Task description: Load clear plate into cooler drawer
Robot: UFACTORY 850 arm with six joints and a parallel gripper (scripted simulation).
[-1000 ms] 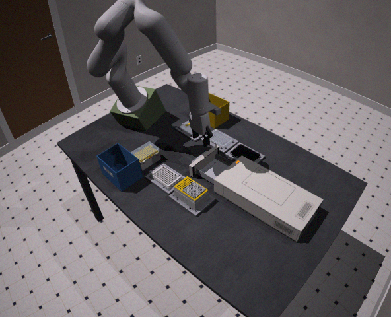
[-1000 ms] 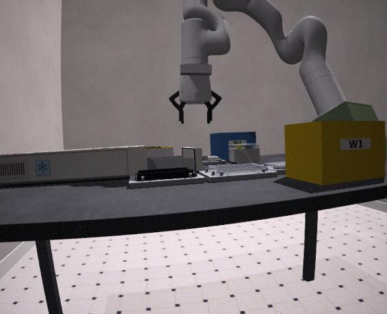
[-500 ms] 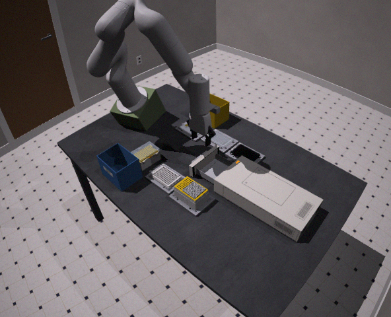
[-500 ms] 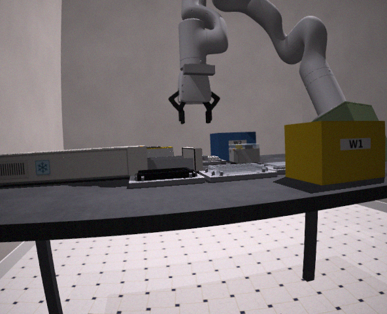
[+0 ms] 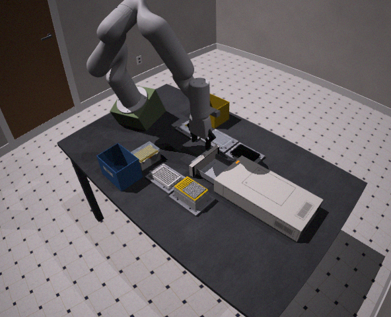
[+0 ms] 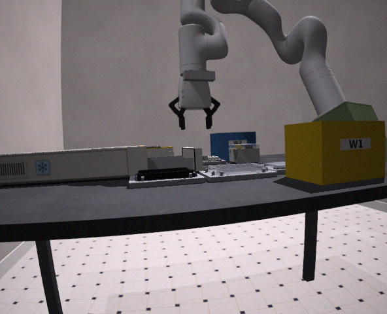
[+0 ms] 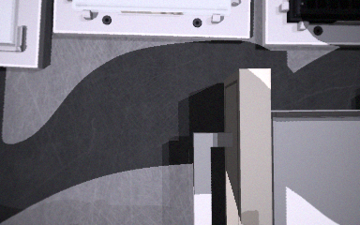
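Note:
The clear plate (image 5: 222,139) (image 6: 236,167) lies in its work nest; only its near edge shows at the top of the wrist view (image 7: 151,5). The cooler CD (image 5: 267,194) (image 6: 61,165) is a long white box. Its drawer stands pulled out, with the front panel (image 5: 204,158) (image 6: 191,157) (image 7: 252,141) towards my base and a bare grey floor (image 5: 216,168) (image 7: 322,164). The orange lamp (image 5: 237,162) is lit. My gripper (image 5: 201,141) (image 6: 195,126) is open and empty. It hangs well above the bench, over the gap between the drawer front and the nests.
A black plate (image 5: 245,153) (image 6: 165,174) (image 7: 332,9) sits in the nest beside the clear one. The yellow bin W1 (image 5: 219,109) (image 6: 335,152) stands behind the nests. A blue bin (image 5: 119,165), a tip rack (image 5: 148,153), a white well plate (image 5: 166,176) and a yellow-rimmed box (image 5: 190,189) stand left of the cooler.

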